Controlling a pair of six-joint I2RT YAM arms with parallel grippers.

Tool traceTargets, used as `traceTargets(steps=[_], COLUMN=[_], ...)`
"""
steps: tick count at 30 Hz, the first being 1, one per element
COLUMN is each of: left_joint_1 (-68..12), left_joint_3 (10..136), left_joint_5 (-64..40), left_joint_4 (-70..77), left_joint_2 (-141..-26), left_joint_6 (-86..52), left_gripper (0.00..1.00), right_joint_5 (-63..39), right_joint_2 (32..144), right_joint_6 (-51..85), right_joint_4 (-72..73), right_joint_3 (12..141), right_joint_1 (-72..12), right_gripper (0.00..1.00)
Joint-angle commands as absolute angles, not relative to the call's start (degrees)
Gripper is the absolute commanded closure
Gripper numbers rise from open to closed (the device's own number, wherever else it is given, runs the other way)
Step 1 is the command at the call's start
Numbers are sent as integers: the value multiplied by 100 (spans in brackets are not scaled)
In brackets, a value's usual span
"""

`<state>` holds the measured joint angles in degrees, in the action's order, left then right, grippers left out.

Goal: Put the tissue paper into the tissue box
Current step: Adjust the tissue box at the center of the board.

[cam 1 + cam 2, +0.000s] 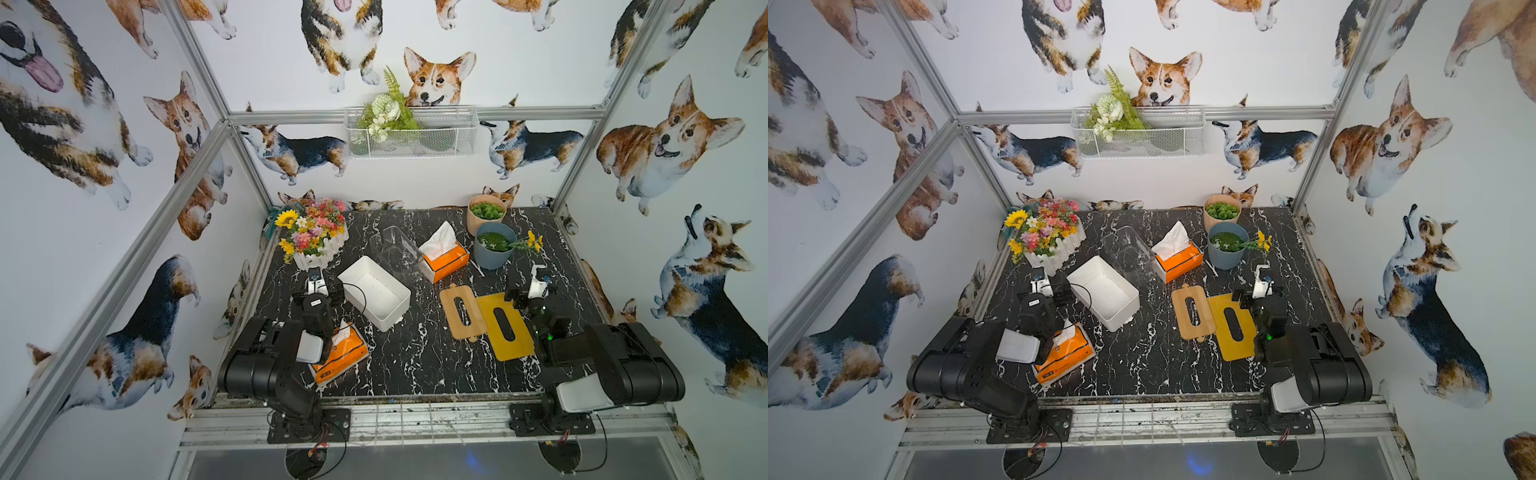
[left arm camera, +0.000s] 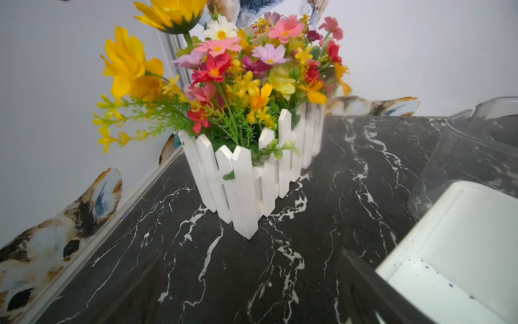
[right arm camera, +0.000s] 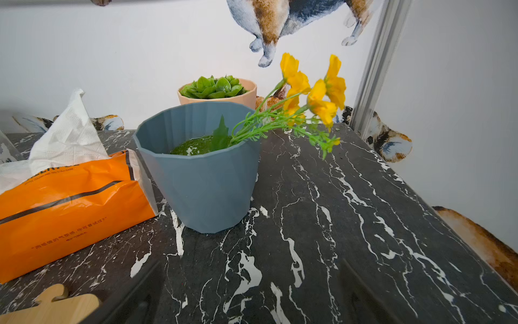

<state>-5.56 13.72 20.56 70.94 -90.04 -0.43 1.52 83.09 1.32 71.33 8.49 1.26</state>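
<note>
Two orange packs of tissue paper lie on the black marble table. One (image 1: 446, 259) (image 3: 70, 202) is at the back middle with a white sheet sticking up. The other (image 1: 343, 353) (image 1: 1065, 353) sits at the front left, partly under my left arm. The white tissue box (image 1: 388, 322) (image 1: 1117, 322) (image 2: 462, 224) stands open and empty between them. My left gripper (image 1: 318, 293) (image 1: 1044, 293) (image 2: 252, 294) hovers open just left of the box, holding nothing. My right gripper (image 1: 532, 293) (image 1: 1258, 295) (image 3: 252, 294) is open and empty at the right, beside the lids.
A bamboo slotted lid (image 1: 462, 311) (image 3: 56, 305) and a yellow slotted lid (image 1: 505, 326) lie right of centre. A clear plastic box (image 1: 395, 247) (image 2: 476, 140) stands behind the white one. A white fence planter of flowers (image 1: 316, 237) (image 2: 244, 182), a blue pot (image 1: 492, 249) (image 3: 201, 179) and a peach pot (image 1: 485, 214) line the back.
</note>
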Motion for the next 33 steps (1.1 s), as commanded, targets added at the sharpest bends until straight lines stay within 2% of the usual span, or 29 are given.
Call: traceTargets(steps=[1,7,13,20,25,29,33], left_joint_1=[-545,-527,-527,-527,-520,-483,-485], left_joint_3=[1362,1374,1371,1384,1365,1155,1266], left_joint_5=[2023,2003,1988,1995,2065,1904,2004], left_joint_4=[7277,7244,7255,7251,7276,7395,6428], left_joint_2=[-9009,-9004,-9008,-9009,-8987,-8692,-7785], left_joint_6=[-18,-32,-31,-26,-52,-17,-88], left_gripper=[0,0,0,0,0,0,0], right_joint_5=[131,349,395,447,400,171,105], right_joint_2=[8298,8228,7603,6235,5303,4786,4400], right_joint_6=[195,310,333,571,1003,1359,1607], right_joint_4=[7225,7326,6777,5204,4136,3347,2835], right_joint_3=[844,757,807,1169,1552,1923,2177], right_joint_1=[129,127,132,-39,-448,-675,-914], right_gripper=[0,0,0,0,0,0,0])
